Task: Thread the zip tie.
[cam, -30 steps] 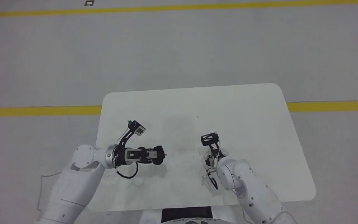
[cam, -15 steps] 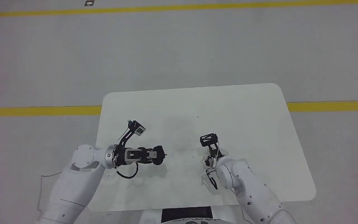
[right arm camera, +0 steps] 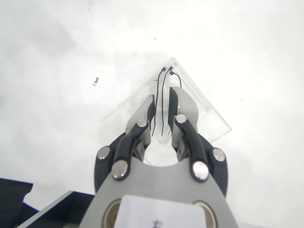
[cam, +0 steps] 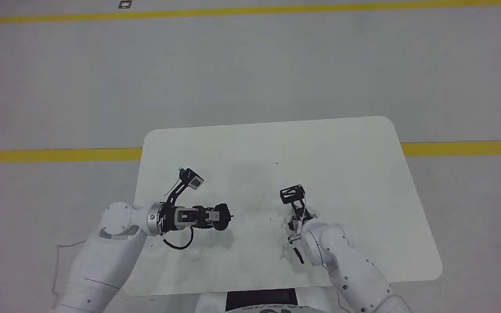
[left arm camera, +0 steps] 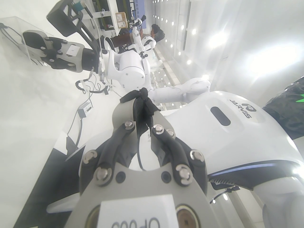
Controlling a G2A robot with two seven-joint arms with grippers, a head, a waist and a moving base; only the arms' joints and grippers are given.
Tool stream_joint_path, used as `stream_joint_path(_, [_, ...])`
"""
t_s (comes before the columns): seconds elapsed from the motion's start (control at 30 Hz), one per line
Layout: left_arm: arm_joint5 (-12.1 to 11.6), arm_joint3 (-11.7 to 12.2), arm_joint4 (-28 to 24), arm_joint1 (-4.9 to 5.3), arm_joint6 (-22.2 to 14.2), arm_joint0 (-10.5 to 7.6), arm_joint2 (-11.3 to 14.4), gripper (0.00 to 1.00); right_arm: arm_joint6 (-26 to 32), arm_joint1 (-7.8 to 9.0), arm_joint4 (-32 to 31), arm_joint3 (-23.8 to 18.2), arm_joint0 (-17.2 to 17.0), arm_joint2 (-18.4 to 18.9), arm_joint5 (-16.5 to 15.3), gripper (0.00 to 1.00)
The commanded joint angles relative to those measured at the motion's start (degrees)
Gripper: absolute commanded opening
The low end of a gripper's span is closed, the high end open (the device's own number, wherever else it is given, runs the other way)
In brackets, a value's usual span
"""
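Several thin black zip ties (right arm camera: 163, 69) lie in a clear plastic tray (right arm camera: 213, 119) on the white table (cam: 352, 156). My right gripper (right arm camera: 162, 93) points down into the tray, open by a narrow gap, with two of the ties running between its fingers. In the left wrist view the same gripper (left arm camera: 35, 48) stands over the tray (left arm camera: 14, 24). My left gripper (left arm camera: 142, 100) is held sideways above the table to the left (cam: 224, 214). It is shut, and its tips are wrapped in black. A thin black strand (left arm camera: 139, 153) runs back between its fingers; I cannot tell what it is.
A small dark speck (right arm camera: 95, 81) lies on the table beside the tray. The far half and the right side of the table are bare. The near table edge is close behind both arms.
The right arm has shifted very slightly at the tray. The left arm has kept still.
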Motion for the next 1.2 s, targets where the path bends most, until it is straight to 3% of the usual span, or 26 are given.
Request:
stream_joint_path(0.0, [0.0,0.0,0.0,0.0,0.0,0.0,0.0,0.0,0.09,-0.05,-0.82,-0.2,-0.12,-0.2,0.07,0.17])
stream_joint_path(0.7, [0.0,0.0,0.0,0.0,0.0,0.0,0.0,0.0,1.45,-0.88,-2.14,1.13,0.38,-0.51,-0.59,0.1])
stream_joint_path(0.87, [0.0,0.0,0.0,0.0,0.0,0.0,0.0,0.0,1.47,-1.09,-2.13,1.34,0.49,-0.44,-0.59,0.0])
stream_joint_path(1.17, [0.0,0.0,0.0,0.0,0.0,0.0,0.0,0.0,0.63,-1.21,-1.51,-0.24,-0.47,0.63,-0.88,0.0])
